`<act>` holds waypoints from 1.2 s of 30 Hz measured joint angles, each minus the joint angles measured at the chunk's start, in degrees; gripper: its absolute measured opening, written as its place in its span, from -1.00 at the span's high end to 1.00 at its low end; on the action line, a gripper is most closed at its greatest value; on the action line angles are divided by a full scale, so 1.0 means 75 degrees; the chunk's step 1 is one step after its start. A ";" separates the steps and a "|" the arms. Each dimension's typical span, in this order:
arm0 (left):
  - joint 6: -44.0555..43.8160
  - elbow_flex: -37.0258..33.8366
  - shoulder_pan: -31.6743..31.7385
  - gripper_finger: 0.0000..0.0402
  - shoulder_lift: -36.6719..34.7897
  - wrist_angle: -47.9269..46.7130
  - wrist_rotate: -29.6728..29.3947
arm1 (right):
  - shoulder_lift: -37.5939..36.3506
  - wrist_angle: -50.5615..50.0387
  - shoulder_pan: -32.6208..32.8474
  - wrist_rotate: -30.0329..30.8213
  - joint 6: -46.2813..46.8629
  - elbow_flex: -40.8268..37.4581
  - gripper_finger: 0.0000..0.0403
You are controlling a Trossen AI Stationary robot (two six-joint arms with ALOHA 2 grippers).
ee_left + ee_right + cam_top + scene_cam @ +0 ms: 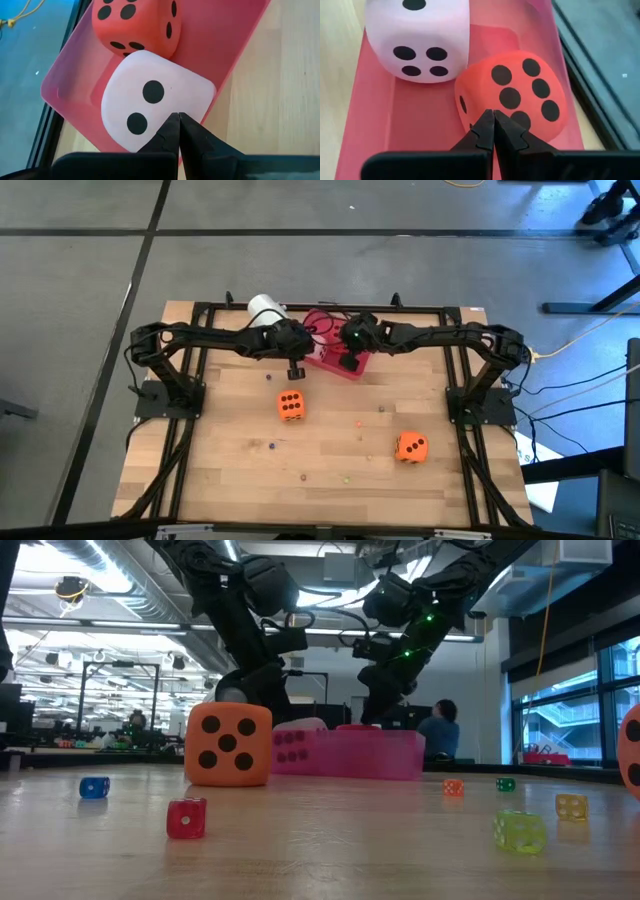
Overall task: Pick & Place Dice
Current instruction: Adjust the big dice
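Both grippers hover over the shallow red-pink plastic tray at the wooden table's far edge: left gripper fingers together above the soft pink foam die, right gripper fingers together above the red foam die. Two orange foam dice remain mid-table. The dice look light and squashy; opposite flat faces should give the best hold.

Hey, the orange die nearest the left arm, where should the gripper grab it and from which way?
Come straight down on the orange die and close across two opposite side faces, mid-height. It sits flat and alone on the table, so all sides look free, and the left gripper hangs just behind it.
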 joint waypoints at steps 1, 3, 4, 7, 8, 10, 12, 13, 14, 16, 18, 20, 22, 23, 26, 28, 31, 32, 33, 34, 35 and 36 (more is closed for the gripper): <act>0.0037 -0.0001 0.0000 0.98 0.0000 0.0005 0.0002 | 0.0000 0.0000 0.0055 0.0147 -0.0059 0.0000 0.97; 0.0081 -0.0001 0.0002 0.98 0.0000 0.0028 0.0074 | -0.0031 -0.0154 0.0143 0.0172 -0.0102 0.0003 0.97; 0.0080 -0.0001 0.0003 0.98 0.0000 0.0047 0.0114 | -0.0037 -0.0220 0.0182 0.0018 -0.0131 0.0003 0.97; 0.0085 -0.0004 0.0003 0.98 0.0000 0.0058 0.0143 | -0.0038 -0.0275 0.0241 -0.0749 -0.0123 0.0003 0.97; 0.0085 -0.0004 0.0003 0.98 0.0000 0.0060 0.0146 | -0.0038 -0.0265 0.0258 -0.0912 -0.0114 0.0003 0.97; 0.0088 -0.0004 0.0003 0.98 0.0000 0.0064 0.0149 | -0.0038 -0.0265 0.0272 -0.1015 -0.0143 0.0003 0.97; 0.0099 -0.0004 0.0003 0.98 0.0000 0.0078 0.0150 | -0.0038 -0.0232 0.0216 -0.1022 -0.0253 0.0003 0.97; 0.0104 -0.0004 0.0003 0.98 0.0000 0.0092 0.0152 | -0.0038 -0.0173 0.0149 -0.1023 -0.0280 0.0003 0.97; 0.0105 -0.0004 0.0003 0.98 0.0000 0.0096 0.0152 | -0.0026 -0.0086 0.0077 -0.1020 -0.0273 0.0003 0.97; 0.0105 -0.0004 0.0003 0.98 0.0000 0.0099 0.0152 | 0.0044 0.0098 -0.0084 -0.1017 -0.0194 0.0003 0.97; 0.0103 -0.0004 0.0003 0.98 0.0000 0.0097 0.0160 | 0.0202 0.0257 -0.0201 -0.1067 -0.0174 0.0006 0.97; 0.0102 -0.0004 0.0003 0.98 0.0000 0.0099 0.0172 | 0.0347 0.0302 -0.0274 -0.1382 -0.0226 0.0006 0.97; 0.0102 -0.0006 0.0003 0.98 0.0000 0.0102 0.0169 | 0.0496 0.0410 -0.0290 -0.1841 -0.0339 0.0009 0.97; 0.0102 -0.0007 0.0003 0.98 0.0000 0.0107 0.0172 | 0.0557 0.0409 -0.0290 -0.1972 -0.0392 0.0006 0.97; 0.0102 -0.0007 0.0003 0.98 0.0000 0.0108 0.0172 | 0.0659 0.0539 -0.0264 -0.1995 -0.0563 0.0006 0.97; 0.0102 -0.0007 0.0003 0.98 0.0000 0.0108 0.0172 | 0.0703 0.0736 -0.0267 -0.1899 -0.0692 0.0006 0.97; 0.0099 -0.0007 0.0003 0.98 0.0000 0.0111 0.0201 | 0.0729 0.1176 -0.0305 -0.1373 -0.0763 0.0006 0.97; 0.0099 -0.0007 0.0003 0.98 0.0000 0.0111 0.0203 | 0.0737 0.1286 -0.0331 -0.1193 -0.0761 0.0006 0.97; 0.0099 -0.0007 0.0003 0.98 0.0000 0.0111 0.0213 | 0.0743 0.1359 -0.0366 -0.1053 -0.0758 0.0003 0.97; 0.0099 -0.0007 0.0003 0.98 0.0000 0.0111 0.0244 | 0.0749 0.1484 -0.0402 -0.1004 -0.0758 0.0005 0.97; 0.0098 -0.0007 0.0003 0.98 0.0000 0.0111 0.0293 | 0.0749 0.1586 -0.0437 -0.1006 -0.0758 0.0006 0.97; 0.0096 -0.0007 0.0003 0.98 0.0000 0.0111 0.0334 | 0.0749 0.1649 -0.0470 -0.1023 -0.0756 0.0006 0.97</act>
